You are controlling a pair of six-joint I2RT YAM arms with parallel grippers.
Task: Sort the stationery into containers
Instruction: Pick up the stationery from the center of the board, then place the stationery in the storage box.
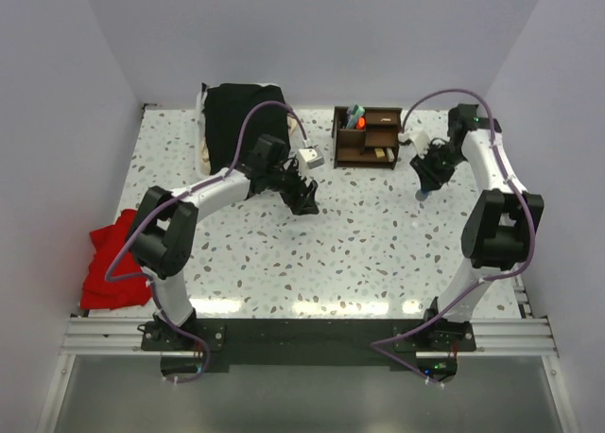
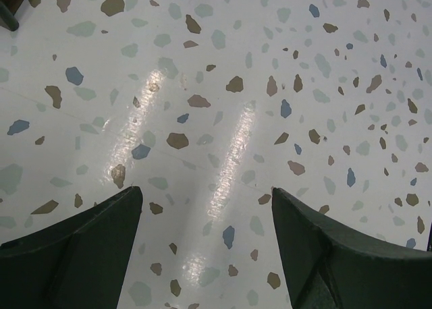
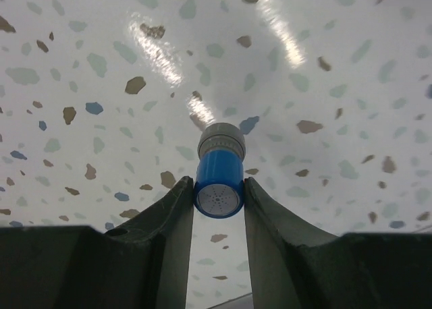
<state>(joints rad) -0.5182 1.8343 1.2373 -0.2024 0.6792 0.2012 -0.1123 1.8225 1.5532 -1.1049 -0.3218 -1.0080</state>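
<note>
The step in hand is picking up the blue pen (image 3: 220,166). The right pincer (image 3: 218,187) is narrowed to the pen's width, with a finger pressed on each side of the blue barrel, so it has hold of it. The pen points away from the wrist camera, with its grey end toward the counter (image 1: 331,253). I cannot tell whether that end rests on the counter or hangs just above it. From above, the pen shows as a small blue spot to the right of the organiser (image 1: 352,152), near it but apart.

The organiser stands toward the far side of the counter. An orange-capped marker (image 1: 359,122) is already in a rear compartment on its left side.

The left pincer (image 2: 206,194) is wide open and holds nothing. It hovers over bare counter to the left of the organiser.

The next move, I judge, is to lift the pen clear and carry it left and farther back to the pen compartment. There it should come over the organiser's walls and be lowered in nearly upright before the fingers part. The grip looks close to one end, so the pen may tilt on the way.
</note>
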